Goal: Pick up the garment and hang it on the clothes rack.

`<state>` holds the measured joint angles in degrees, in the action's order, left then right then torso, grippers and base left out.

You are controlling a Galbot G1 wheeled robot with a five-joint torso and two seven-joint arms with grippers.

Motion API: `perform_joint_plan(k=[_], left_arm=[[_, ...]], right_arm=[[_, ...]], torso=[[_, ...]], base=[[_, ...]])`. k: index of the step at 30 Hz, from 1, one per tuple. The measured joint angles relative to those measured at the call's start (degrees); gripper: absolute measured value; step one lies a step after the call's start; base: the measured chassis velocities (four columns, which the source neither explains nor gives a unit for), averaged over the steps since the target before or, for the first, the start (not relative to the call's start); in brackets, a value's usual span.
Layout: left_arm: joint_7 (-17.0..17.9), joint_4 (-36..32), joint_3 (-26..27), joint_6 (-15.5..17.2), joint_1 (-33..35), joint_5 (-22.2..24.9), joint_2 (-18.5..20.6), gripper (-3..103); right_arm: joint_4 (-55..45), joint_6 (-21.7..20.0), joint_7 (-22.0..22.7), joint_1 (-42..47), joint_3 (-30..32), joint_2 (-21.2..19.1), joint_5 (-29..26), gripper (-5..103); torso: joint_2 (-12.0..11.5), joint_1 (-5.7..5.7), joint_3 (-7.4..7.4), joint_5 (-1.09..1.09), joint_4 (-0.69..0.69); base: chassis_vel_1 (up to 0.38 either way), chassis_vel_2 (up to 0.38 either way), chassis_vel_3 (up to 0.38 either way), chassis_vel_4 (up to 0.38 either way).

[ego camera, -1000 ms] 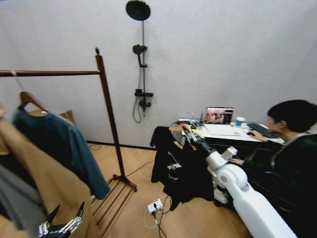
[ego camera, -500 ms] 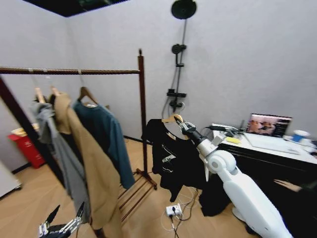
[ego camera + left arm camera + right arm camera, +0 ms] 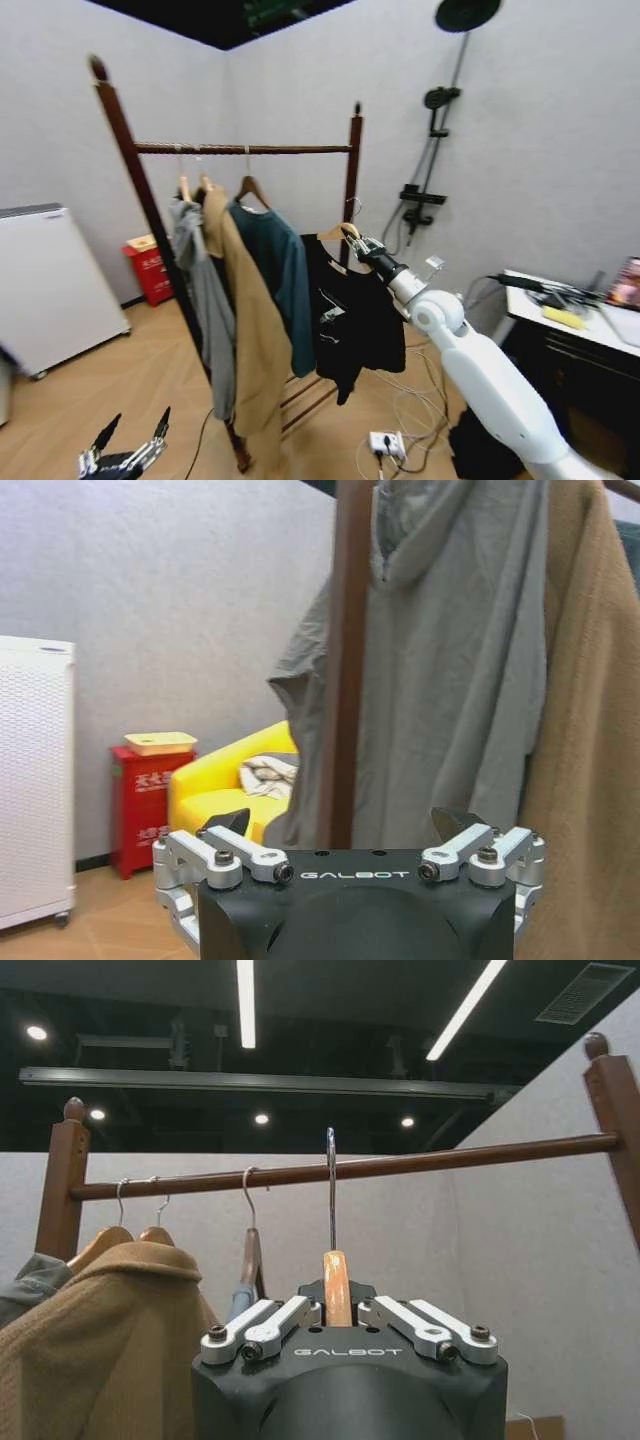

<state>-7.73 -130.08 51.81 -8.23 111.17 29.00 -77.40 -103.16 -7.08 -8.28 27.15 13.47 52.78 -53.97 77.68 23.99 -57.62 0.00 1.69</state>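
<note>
R gripper (image 3: pixel 362 246) clamped on garment (image 3: pixel 355 320) hanger; hook below clothes rack (image 3: pixel 250 149) bar, near its right post. L gripper (image 3: pixel 125 455) spread, idle.

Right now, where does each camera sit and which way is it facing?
Head view: high on the robot, looking forward and down at the clothes rack; the right arm holds the garment out, the left gripper is low.
Left wrist view: behind the open left gripper, facing a rack post and a grey top.
Right wrist view: behind the right gripper, looking up at the bar.
All share the rack.
</note>
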Motion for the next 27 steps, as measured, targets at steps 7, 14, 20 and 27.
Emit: perform_joint_plan(k=[7, 14, 20, 27], left_arm=[[0.0, 0.0, 0.0, 0.0, 0.0, 0.0, 0.0, 100], [0.0, 0.0, 0.0, 0.0, 0.0, 0.0, 0.0, 100], [0.0, 0.0, 0.0, 0.0, 0.0, 0.0, 0.0, 100], [0.0, 0.0, 0.0, 0.0, 0.0, 0.0, 0.0, 100]], right_arm=[[3.3, -0.8, -0.9, -5.4, 1.1, -0.8, 0.5, 10], [9.5, -1.9, -0.1, -16.4, -2.7, -0.3, 3.9, 10], [20.4, -1.9, 0.3, -28.4, -11.1, 3.3, 3.9, 10], [33.8, -1.1, -1.4, -40.0, -18.5, 11.2, 4.1, 10]], torso=[[2.7, 1.33, -1.34, 0.0, 0.0], [3.5, 1.77, -1.71, 0.0, 0.0], [3.5, 1.78, -1.71, 0.0, -0.01], [3.4, 1.73, -1.65, -0.05, -0.04]], base=[[0.058, 0.05, 0.045, 0.06], [0.0, 0.0, 0.0, 0.0], [0.0, 0.0, 0.0, 0.0], [0.0, 0.0, 0.0, 0.0]])
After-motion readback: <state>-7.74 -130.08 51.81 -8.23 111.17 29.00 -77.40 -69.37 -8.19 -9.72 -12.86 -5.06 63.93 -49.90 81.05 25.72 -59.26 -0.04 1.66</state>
